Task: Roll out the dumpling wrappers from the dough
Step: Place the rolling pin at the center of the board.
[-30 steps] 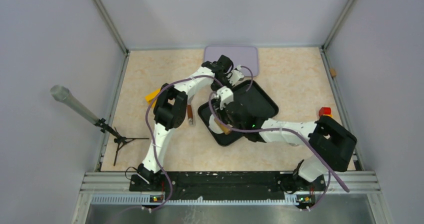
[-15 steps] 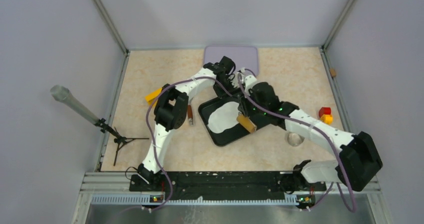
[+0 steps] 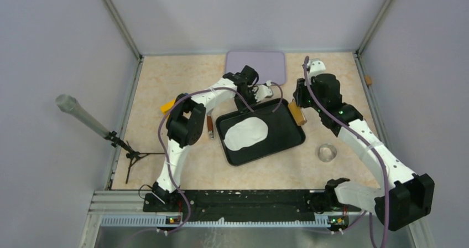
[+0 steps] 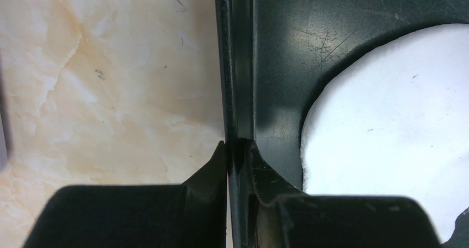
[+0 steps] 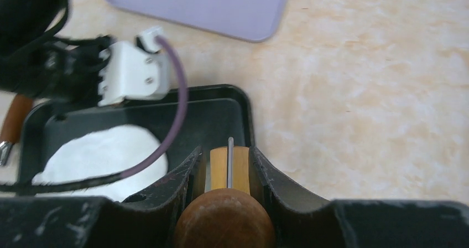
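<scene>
The dough (image 3: 246, 133) is lying flattened toward the tray's (image 3: 285, 130) left edge, mid-desk. No wrappers are showing, so most work is waiting. The wrist views are revealing grips: left fingers (image 4: 210, 173) pinching the tray's rim, right fingers (image 5: 266, 176) clamping a roller (image 5: 224, 226).

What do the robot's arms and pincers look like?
The left arm and the right arm are both made of white tubes joined by chunky black joints. A thin purple cable loops along each one. The left pincer and the right pincer each have two black fingers. The right one's fingers look scuffed with pale marks.
</scene>
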Robot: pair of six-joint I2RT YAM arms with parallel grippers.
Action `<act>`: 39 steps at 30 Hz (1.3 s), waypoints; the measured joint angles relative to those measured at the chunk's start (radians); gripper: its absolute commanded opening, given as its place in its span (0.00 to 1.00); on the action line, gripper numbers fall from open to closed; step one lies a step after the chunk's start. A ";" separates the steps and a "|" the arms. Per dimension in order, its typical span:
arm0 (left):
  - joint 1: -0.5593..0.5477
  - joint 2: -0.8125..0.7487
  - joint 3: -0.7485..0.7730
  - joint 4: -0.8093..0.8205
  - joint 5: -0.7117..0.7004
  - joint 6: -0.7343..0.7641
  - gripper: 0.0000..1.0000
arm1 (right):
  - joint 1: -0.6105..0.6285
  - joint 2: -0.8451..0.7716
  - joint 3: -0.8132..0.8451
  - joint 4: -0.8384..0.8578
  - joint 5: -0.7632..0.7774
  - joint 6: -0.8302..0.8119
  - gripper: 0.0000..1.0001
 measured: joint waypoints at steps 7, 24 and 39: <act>-0.002 -0.031 -0.021 0.038 -0.043 -0.014 0.77 | -0.045 0.088 -0.001 0.101 0.241 0.026 0.00; 0.107 -0.515 -0.363 0.196 -0.077 -0.221 0.99 | -0.299 0.336 0.008 0.277 0.042 0.129 0.00; 0.198 -0.549 -0.526 0.275 -0.035 -0.330 0.99 | -0.410 0.419 -0.055 0.400 -0.299 0.196 0.43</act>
